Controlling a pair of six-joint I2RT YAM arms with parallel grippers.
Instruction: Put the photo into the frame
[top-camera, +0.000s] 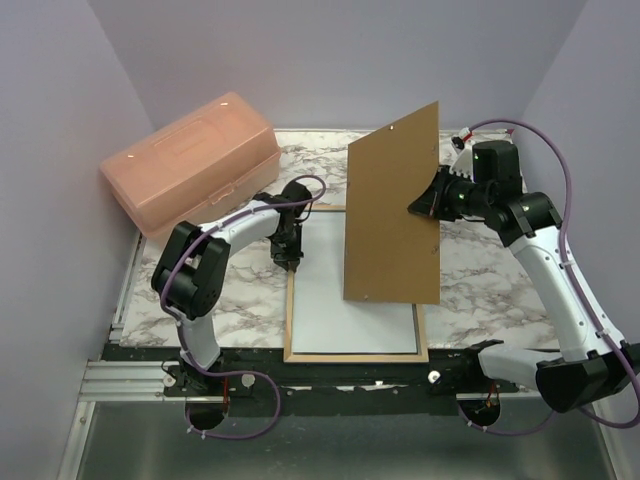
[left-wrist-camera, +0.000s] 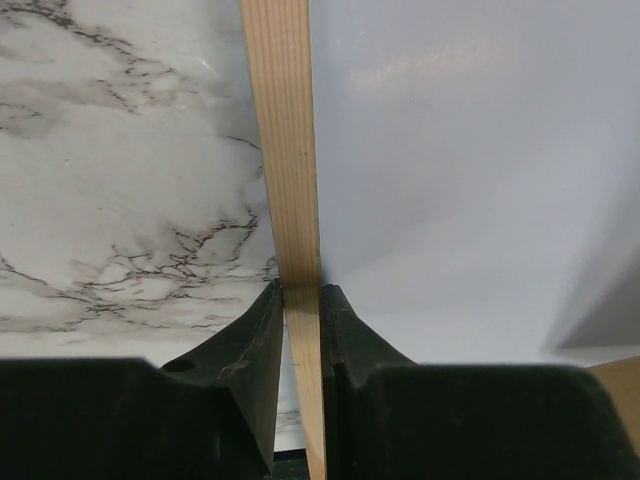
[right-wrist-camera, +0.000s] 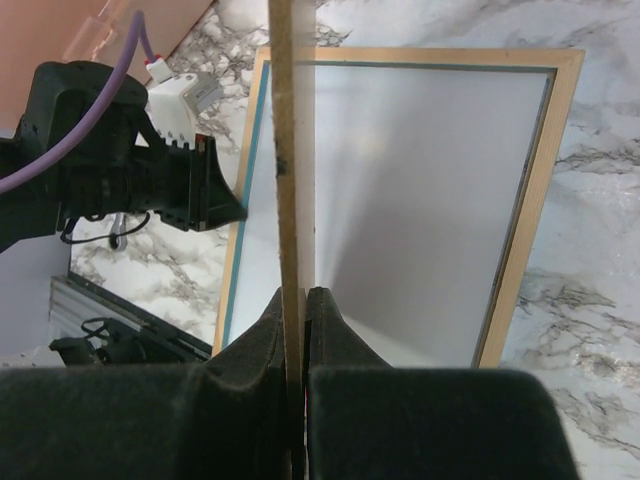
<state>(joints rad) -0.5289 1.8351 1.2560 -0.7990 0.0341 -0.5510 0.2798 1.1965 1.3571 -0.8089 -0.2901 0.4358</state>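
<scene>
Marble tabletop (top-camera: 490, 285), pale walls (top-camera: 330, 60) — my left gripper (left-wrist-camera: 301, 292) pinched the frame (top-camera: 350, 357) by its rail; my right gripper (right-wrist-camera: 296, 295) clamped the raised brown board (top-camera: 392, 215), hiding part of the photo (top-camera: 335, 300) lying white-side-up inside.

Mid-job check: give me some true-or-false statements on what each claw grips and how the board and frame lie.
The right claw grips the brown backing board by its edge. True.
The backing board lies flat in the frame. False: it stands tilted over it.
The left claw is shut on the frame's left wooden rail. True.
The frame lies blue face up. False: its pale wood reverse faces up.
The pink plastic box sits right of the frame. False: left.
</scene>
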